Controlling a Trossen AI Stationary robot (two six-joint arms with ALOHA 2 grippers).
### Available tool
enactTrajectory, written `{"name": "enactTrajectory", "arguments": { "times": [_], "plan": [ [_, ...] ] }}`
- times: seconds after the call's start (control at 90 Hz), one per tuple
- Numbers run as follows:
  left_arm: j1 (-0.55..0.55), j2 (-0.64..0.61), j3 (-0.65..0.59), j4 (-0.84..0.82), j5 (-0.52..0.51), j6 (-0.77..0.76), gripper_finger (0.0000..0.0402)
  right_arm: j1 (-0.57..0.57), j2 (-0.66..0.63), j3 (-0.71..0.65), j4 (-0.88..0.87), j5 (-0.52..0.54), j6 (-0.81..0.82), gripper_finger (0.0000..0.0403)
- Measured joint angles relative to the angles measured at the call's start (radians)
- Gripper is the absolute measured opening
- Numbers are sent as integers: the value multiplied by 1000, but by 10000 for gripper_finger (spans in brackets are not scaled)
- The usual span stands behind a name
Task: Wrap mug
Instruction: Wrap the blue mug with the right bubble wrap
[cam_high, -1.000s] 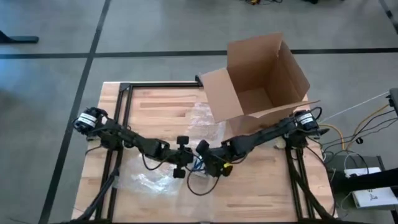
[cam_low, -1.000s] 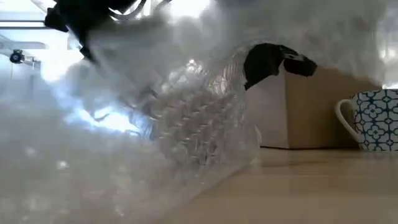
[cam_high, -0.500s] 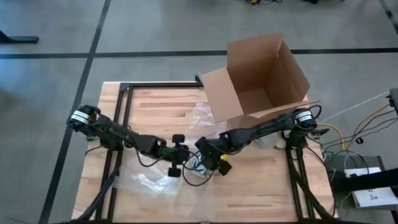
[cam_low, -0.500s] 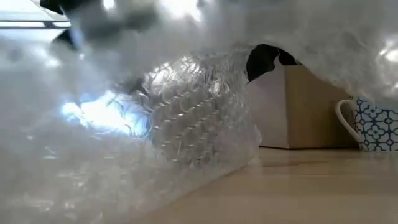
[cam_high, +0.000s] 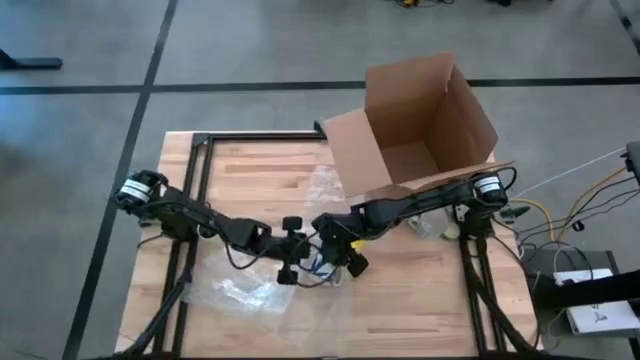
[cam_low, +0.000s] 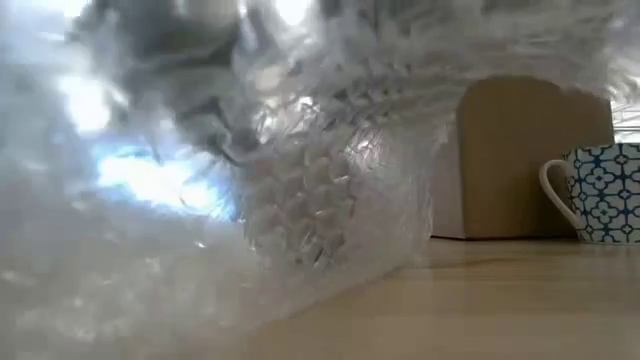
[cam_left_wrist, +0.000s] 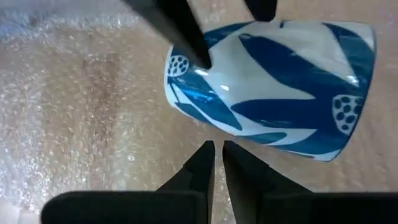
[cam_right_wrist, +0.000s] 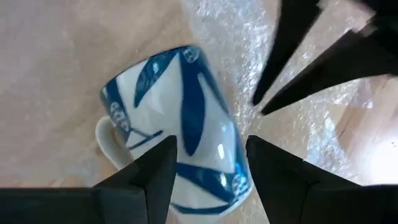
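Moved: both arms have drifted since a second ago. Your right gripper (cam_high: 335, 243) slid back toward the left one, and the left gripper (cam_high: 296, 250) swung out and came back in, so they now sit just beside each other over the middle of the table (cam_high: 250, 170).
Wrap: low view shows the bubble wrap (cam_low: 300, 200) has billowed up and now hides the dark gripper bit that showed in front of the cardboard box (cam_high: 420, 120) before.
What it means: looks to me like you're still fiddling with the sheet around the mug, not folding it shut yet. I'd call the wrap barely started.
Mug: white with blue leaf shapes (cam_left_wrist: 273, 81), lying on its side on the bubble wrap between the two grippers. Handle shows in the right wrist view (cam_right_wrist: 174, 137). No wrap over it that I can see.
Left gripper: fingers (cam_left_wrist: 199, 168) pinched nearly together, narrow, nothing between them, tips just short of the mug.
Right gripper: fingers (cam_right_wrist: 155, 168) spread wide, straddling the mug but not clamped on it.
Other mug: a second patterned mug (cam_low: 600, 195) stands upright far off by the box, untouched.
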Motion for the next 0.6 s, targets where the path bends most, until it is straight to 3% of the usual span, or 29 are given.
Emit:
{"name": "enactTrajectory", "arguments": {
  "times": [0.222, 0.356, 0.5, 0.6],
  "plan": [
    [0, -11, 0, -9, 0, -3, 20, 21, -40, 169, -379, 12, 164, 155],
    [0, -11, 0, -10, 0, 0, 20, 84, -56, 174, -540, 131, 194, 146],
    [0, -11, 0, -11, 0, 6, 20, 150, -51, 131, -513, 211, 191, 144],
    [0, -11, 0, -10, 0, 7, 20, 166, -50, 58, -418, 209, 186, 144]
  ]
}}
